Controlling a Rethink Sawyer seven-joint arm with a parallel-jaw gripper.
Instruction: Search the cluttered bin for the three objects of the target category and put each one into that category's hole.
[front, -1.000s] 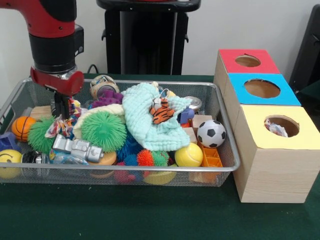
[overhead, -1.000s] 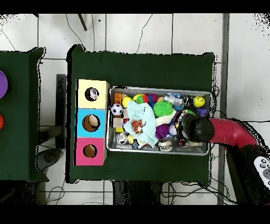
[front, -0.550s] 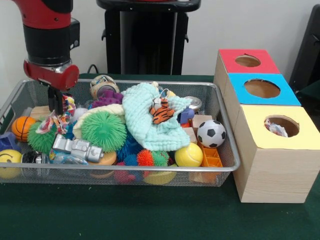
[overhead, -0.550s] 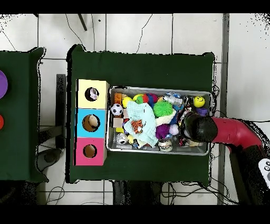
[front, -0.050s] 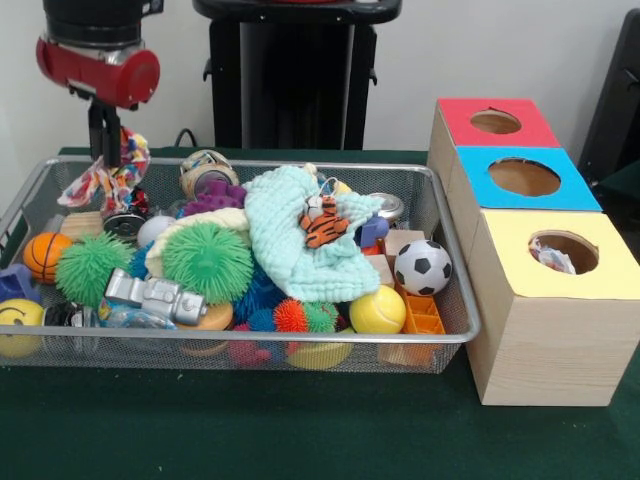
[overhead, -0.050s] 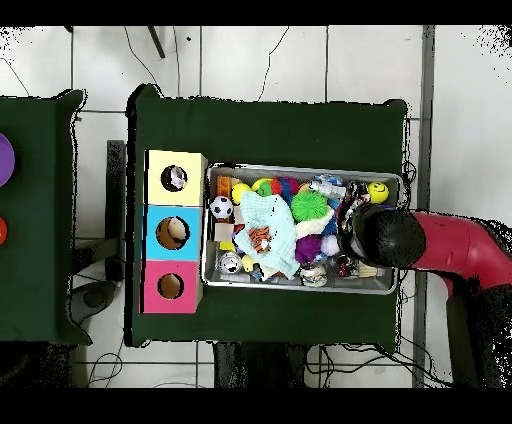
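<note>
The gripper (front, -0.050s: 103, 140) is pinching a rope toy (front, -0.050s: 108, 172) hanging over the bin's (front, -0.050s: 455, 300) left end, the boxes (front, -0.050s: 525, 178) sitting far right.

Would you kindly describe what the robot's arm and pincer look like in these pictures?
The arm is a thick, rounded red tube with a black cylindrical end section and a red collar beneath it. The pincer is small, black and narrow, hanging below the collar. No cables or markings show.

Black-and-white soccer ball (front, -0.050s: 422, 266), orange-striped tiger toy (front, -0.050s: 323, 224), mint cloth (front, -0.050s: 290, 250), multicoloured rope toy (front, -0.050s: 108, 178).
</note>
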